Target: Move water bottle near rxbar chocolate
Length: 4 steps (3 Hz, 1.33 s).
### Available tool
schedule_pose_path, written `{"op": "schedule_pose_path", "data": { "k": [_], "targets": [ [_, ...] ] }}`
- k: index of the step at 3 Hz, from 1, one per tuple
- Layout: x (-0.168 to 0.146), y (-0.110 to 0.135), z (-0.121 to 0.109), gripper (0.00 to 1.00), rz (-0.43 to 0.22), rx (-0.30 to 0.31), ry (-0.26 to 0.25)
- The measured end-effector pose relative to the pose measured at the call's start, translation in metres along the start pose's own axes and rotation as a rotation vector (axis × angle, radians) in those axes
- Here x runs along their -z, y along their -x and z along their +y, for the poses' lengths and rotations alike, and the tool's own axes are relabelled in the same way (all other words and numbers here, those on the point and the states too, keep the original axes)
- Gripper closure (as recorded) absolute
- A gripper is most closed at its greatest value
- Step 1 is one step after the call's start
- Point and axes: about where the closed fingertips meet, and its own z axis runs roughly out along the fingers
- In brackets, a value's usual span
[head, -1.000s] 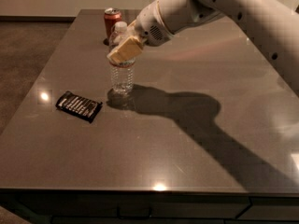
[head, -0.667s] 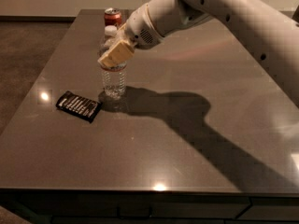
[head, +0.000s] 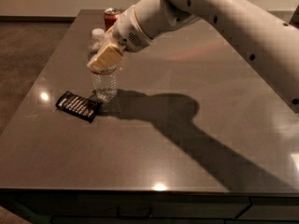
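Camera view. Reaching in from the upper right with a white arm (head: 210, 13), slanting down and left over a dark grey bench (head: 187, 162). Ending in the tool (head: 103, 56) over the left half of the bench, well above the surface, clamped on the upper part of the bottle (head: 104, 85). Showing one tan finger (head: 107, 57) laid slantwise across the front of the bottle, just under its shoulder; hiding the other finger behind it.

Holding the bottle upright, with the white cap (head: 97, 33) clear above the tool and the ribbed see-through body below it. Set low at the bench; cannot tell whether resting on it or raised a trifle off it.

Just to the left of the bottle's foot, and a little nearer the camera, the bar (head: 78, 106): black wrapper, rows of white lettering, lying flat, long side slanting from upper left to lower right. Right end just beside the foot of the bottle; cannot tell whether touching.

Behind the bottle, near the far edge of the bench, a red can (head: 111, 17), upright, partly hidden by the arm.

Spread to the right of the bottle across the bench, a broad dark shadow (head: 159, 111) of the arm
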Motion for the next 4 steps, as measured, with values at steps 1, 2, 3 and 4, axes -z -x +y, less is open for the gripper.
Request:
{"op": "schedule_pose_path", "data": {
  "k": [1,2,3,4],
  "targets": [
    [-0.0071,-0.0010,0.0043,0.69,0.013,0.007,0.004],
    [-0.0053,0.0015,0.0040,0.46,0.013,0.007,0.004],
    [-0.0051,0.0019,0.0039,0.15,0.013,0.007,0.005],
    [-0.0051,0.0020,0.0040,0.00,0.013,0.008,0.005]
  ]
}}
